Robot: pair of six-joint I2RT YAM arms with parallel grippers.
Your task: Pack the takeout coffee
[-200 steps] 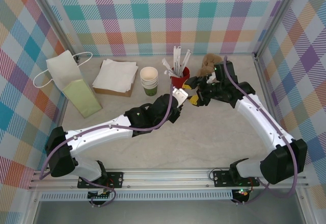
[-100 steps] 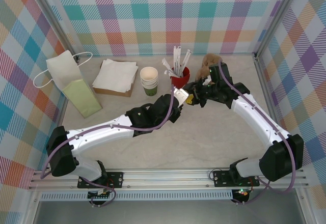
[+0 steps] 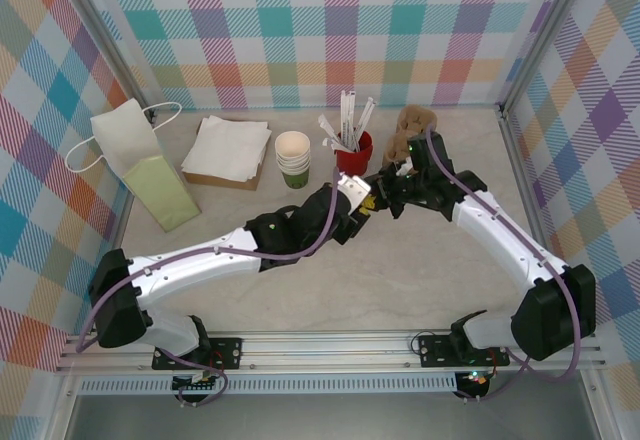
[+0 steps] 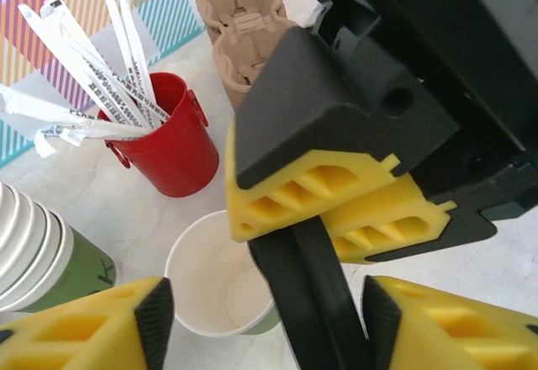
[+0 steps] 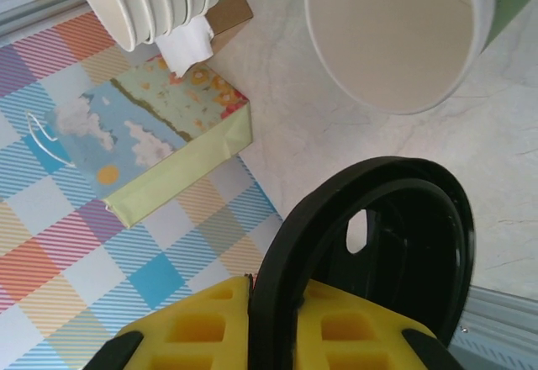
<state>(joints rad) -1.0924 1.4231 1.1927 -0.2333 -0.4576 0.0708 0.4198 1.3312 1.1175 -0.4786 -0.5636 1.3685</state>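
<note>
The takeout coffee's olive-green cup (image 4: 214, 277) stands lidless on the table, its white inside bare; in the right wrist view the cup (image 5: 391, 34) lies ahead of the lid. Its round black lid (image 4: 311, 286) hangs on edge in the air, well above the cup. My right gripper (image 5: 277, 303) is shut on the lid (image 5: 403, 244), pinching its rim between yellow fingers. My left gripper (image 4: 265, 319) stands open, its pads (image 4: 155, 311) wide on either side of the lid without touching it. Both grippers meet mid-table, left gripper (image 3: 362, 203) against right gripper (image 3: 385, 198).
A red cup (image 3: 353, 152) of white stirrers stands just behind the grippers. A stack of cream paper cups (image 3: 293, 157), a napkin pile (image 3: 228, 148) and a paper bag (image 3: 140, 160) sit at the back left. A brown cup carrier (image 3: 418, 125) lies at the back right.
My right gripper moved left to the lid and closed on its rim. My left gripper then opened and let the lid go.
</note>
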